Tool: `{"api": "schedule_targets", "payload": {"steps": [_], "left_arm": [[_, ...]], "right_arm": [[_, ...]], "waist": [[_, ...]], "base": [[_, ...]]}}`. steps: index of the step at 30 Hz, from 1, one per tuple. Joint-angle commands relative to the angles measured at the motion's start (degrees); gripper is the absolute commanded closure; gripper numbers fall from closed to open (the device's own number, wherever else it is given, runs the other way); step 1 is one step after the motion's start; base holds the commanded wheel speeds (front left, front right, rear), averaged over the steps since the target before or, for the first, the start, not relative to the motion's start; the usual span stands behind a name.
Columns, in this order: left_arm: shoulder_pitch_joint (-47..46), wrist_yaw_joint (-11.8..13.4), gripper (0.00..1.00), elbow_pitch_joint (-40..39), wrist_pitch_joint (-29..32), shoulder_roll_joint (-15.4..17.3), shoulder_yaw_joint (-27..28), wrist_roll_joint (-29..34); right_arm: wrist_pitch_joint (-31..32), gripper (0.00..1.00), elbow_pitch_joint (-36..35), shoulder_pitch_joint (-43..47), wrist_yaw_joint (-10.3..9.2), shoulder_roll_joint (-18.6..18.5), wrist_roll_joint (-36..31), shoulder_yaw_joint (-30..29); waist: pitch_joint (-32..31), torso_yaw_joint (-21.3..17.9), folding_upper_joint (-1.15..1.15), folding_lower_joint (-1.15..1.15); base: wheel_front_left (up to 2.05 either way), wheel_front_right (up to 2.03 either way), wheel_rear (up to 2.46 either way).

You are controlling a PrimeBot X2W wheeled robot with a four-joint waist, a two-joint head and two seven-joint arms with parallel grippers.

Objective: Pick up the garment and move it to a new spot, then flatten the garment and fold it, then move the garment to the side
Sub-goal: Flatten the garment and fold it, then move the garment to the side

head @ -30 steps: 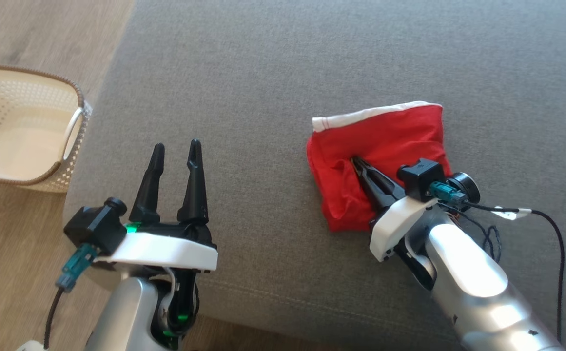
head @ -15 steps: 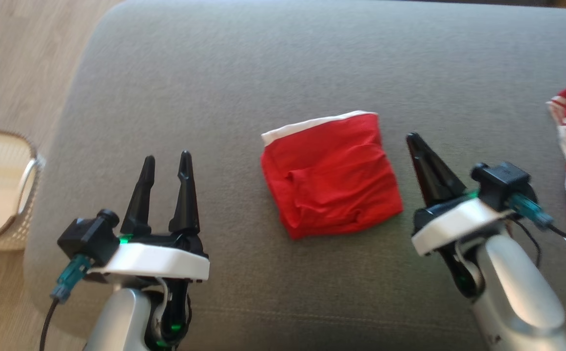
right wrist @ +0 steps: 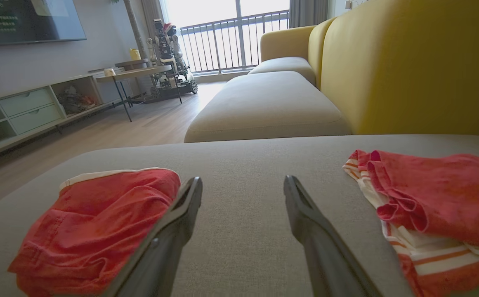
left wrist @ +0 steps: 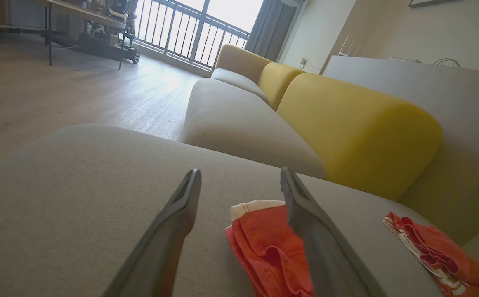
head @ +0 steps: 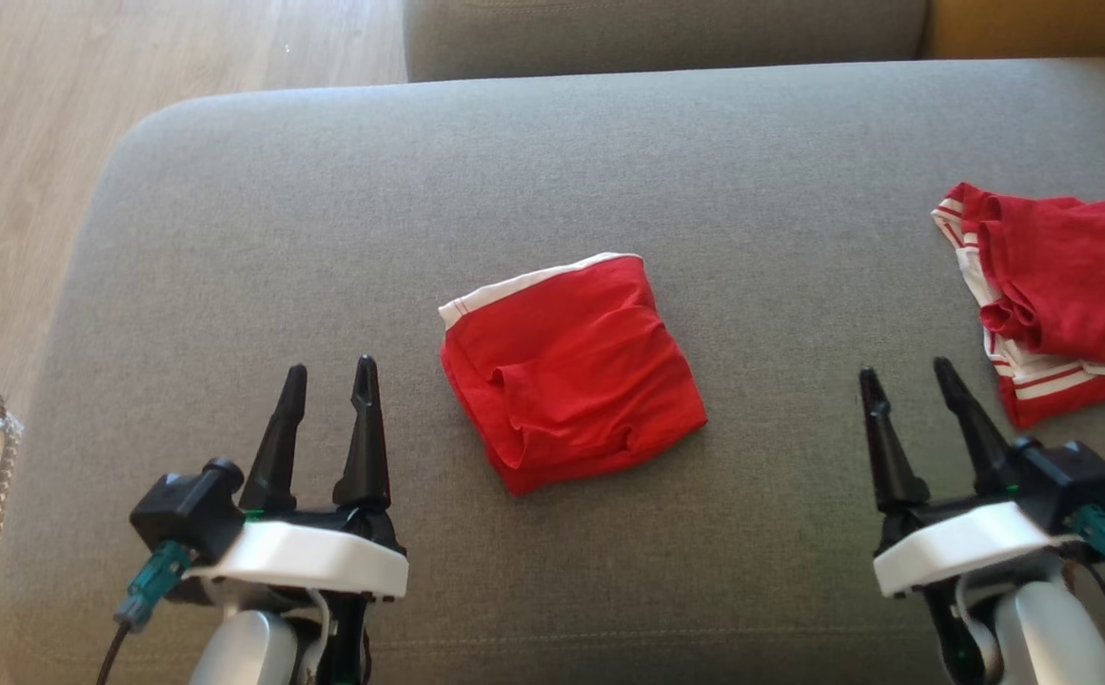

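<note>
folded red garment on grey cushion, wood floor beyond; left pincer, right pincer wide, empty.

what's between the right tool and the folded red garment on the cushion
Nothing visible. Only bare grey cushion lies between the open right tool and the folded red garment to its left. The red and white striped garment lies on the tool's other side, out of that path.
</note>
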Motion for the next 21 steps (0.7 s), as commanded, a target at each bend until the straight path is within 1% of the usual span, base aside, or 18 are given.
{"api": "schedule_targets", "payload": {"steps": [1,7,11,14,18,21], "left_arm": [[-1.42,-0.21,0.00,-1.64,-0.35,0.39,1.26,-0.07],[-0.94,-0.39,0.00,-0.93,-0.35,0.39,1.09,0.45],[-1.02,-0.32,0.00,-0.68,-0.35,0.39,2.14,0.74],[-1.96,-0.82,0.00,-0.63,-0.35,0.39,2.32,0.80],[-2.87,-1.05,0.00,-0.65,-0.35,0.39,1.70,0.59],[-3.40,-0.98,0.00,-0.70,-0.35,0.39,1.13,0.23]], "right_arm": [[-0.14,0.00,-2.15,-0.85,-0.02,0.14,-0.19,0.14],[-0.14,0.00,-2.45,0.03,-0.02,0.67,-0.23,-0.32],[-0.14,0.00,-1.97,-0.27,-0.02,0.83,-0.57,-0.49],[-0.14,0.00,-0.93,-1.82,-0.02,0.87,-0.21,0.76],[-0.11,0.00,1.80,-4.64,-0.02,-0.22,-0.02,3.42],[0.76,0.00,4.60,-7.65,-0.02,-0.97,2.12,6.06]], "waist": [[-0.18,-0.23,0.00,0.00],[0.25,-0.37,0.00,0.00],[0.96,0.00,0.00,0.00],[2.31,0.93,0.00,0.00],[3.92,2.58,0.00,0.00],[5.35,4.02,0.00,0.00]], "base": [[0.00,0.00,0.00],[0.00,0.00,0.00],[0.00,0.00,0.00],[0.00,0.00,0.00],[0.00,0.00,0.00],[0.00,0.00,0.00]]}}
